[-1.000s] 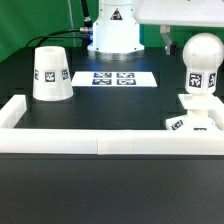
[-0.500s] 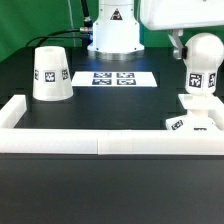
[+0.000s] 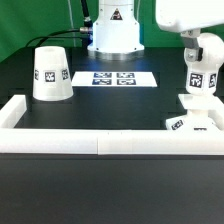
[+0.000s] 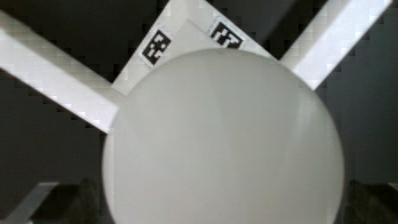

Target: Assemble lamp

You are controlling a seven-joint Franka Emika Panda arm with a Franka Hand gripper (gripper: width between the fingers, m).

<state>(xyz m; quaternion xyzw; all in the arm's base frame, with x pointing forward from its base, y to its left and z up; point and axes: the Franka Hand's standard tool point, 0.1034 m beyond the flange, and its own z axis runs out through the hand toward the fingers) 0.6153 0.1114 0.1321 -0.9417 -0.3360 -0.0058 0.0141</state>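
Observation:
The round-headed bulb [image 3: 201, 78] stands upright on the flat square base [image 3: 190, 122] at the exterior view's right, against the white wall strip. My gripper [image 3: 203, 50] hangs over the bulb's head with its jaws open, one dark finger [image 3: 186, 45] beside the head. In the wrist view the bulb head [image 4: 214, 130] fills the picture between the two fingers [image 4: 39, 205], and the tagged base [image 4: 187, 40] shows beyond it. The cone shade [image 3: 50, 73] stands alone at the exterior view's left.
The long white wall strip [image 3: 100, 142] runs along the front with short arms at both ends. The marker board [image 3: 113, 78] lies flat in the middle at the back. The arm's white pedestal [image 3: 112, 35] stands behind it.
My gripper has moved toward the exterior view's right, from beside the bulb to over its head. The bulb, base and shade have not moved.

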